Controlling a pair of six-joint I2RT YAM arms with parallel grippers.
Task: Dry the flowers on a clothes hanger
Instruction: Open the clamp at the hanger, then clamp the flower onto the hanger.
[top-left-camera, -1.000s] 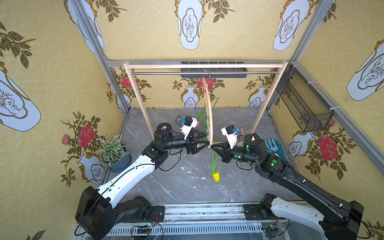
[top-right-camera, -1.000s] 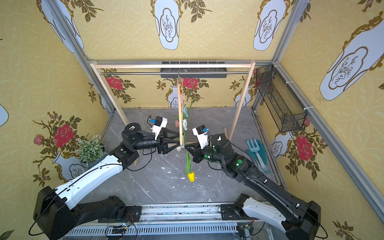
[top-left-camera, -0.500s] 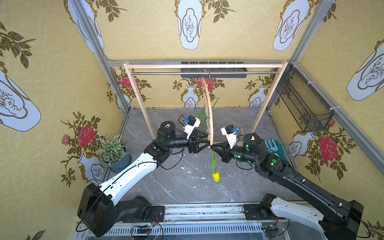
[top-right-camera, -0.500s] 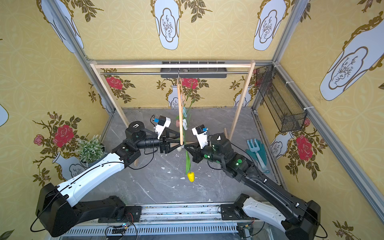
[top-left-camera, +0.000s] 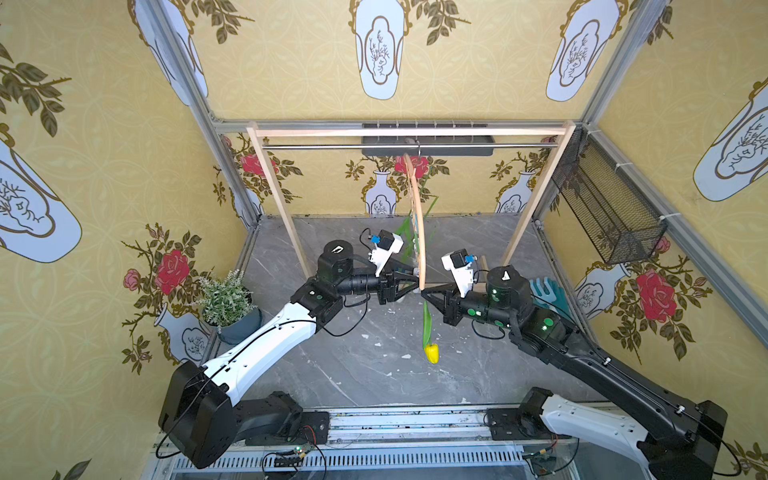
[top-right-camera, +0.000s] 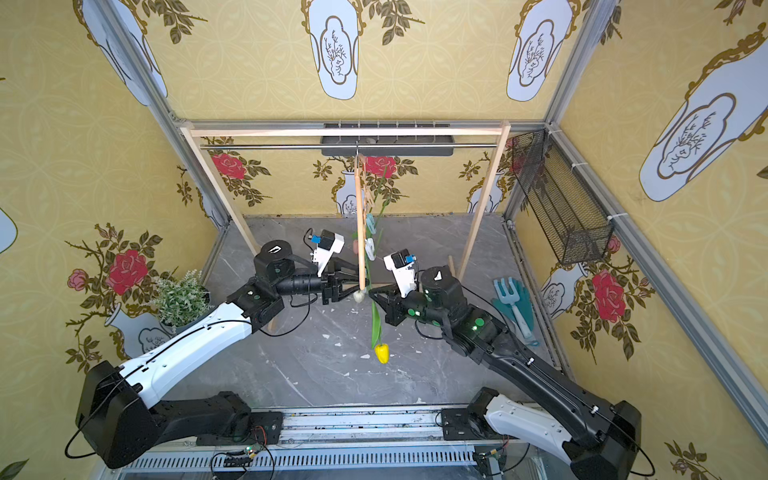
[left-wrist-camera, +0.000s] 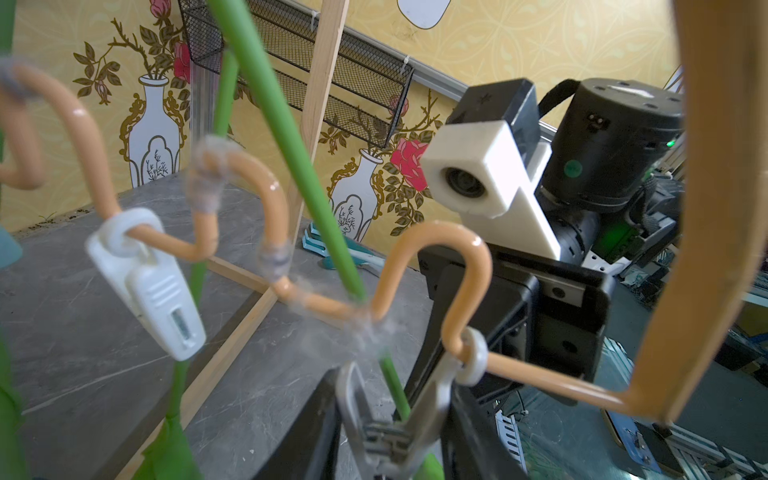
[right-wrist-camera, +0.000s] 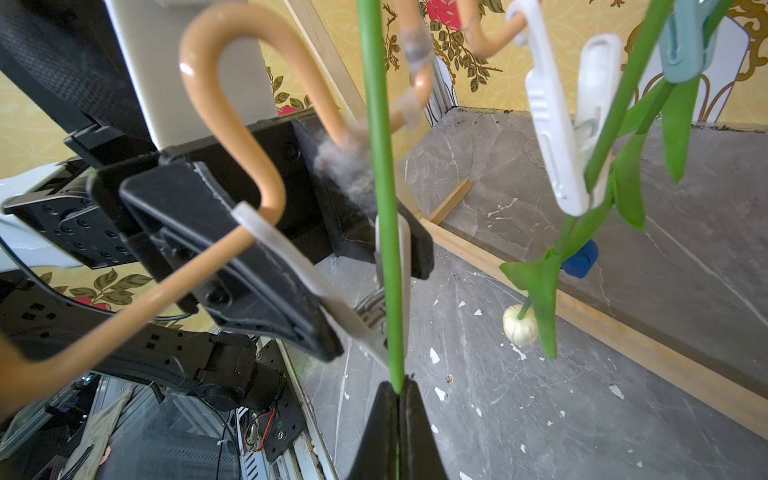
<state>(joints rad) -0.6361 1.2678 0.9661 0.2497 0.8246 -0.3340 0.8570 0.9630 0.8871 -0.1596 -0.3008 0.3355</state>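
Note:
The clothes hanger (top-left-camera: 417, 232) (top-right-camera: 359, 232) hangs edge-on from the rail. Its wavy bar (left-wrist-camera: 436, 245) carries the pegs. My left gripper (top-left-camera: 415, 286) (left-wrist-camera: 392, 424) is shut on the grey peg (left-wrist-camera: 415, 419) at the near end, pressing its two arms. My right gripper (top-left-camera: 424, 293) (right-wrist-camera: 398, 390) is shut on the green stem (right-wrist-camera: 382, 208) of the yellow tulip (top-left-camera: 432, 353) (top-right-camera: 382, 352). That stem runs up along the grey peg (right-wrist-camera: 392, 249), with the head hanging below. A white peg (right-wrist-camera: 561, 124) grips another stem. A cream head (right-wrist-camera: 520, 328) and a blue head (right-wrist-camera: 579, 262) hang beyond.
The wooden rack (top-left-camera: 274, 187) with its metal rail (top-left-camera: 332, 146) stands at the back. A potted plant (top-left-camera: 226, 299) sits at the left wall. A wire basket (top-left-camera: 611, 212) is on the right wall, with teal garden tools (top-right-camera: 515, 299) below it.
My left gripper's jaws have closed in on the grey peg and the arm has shifted slightly. The right gripper has kept still on the yellow tulip's stem.

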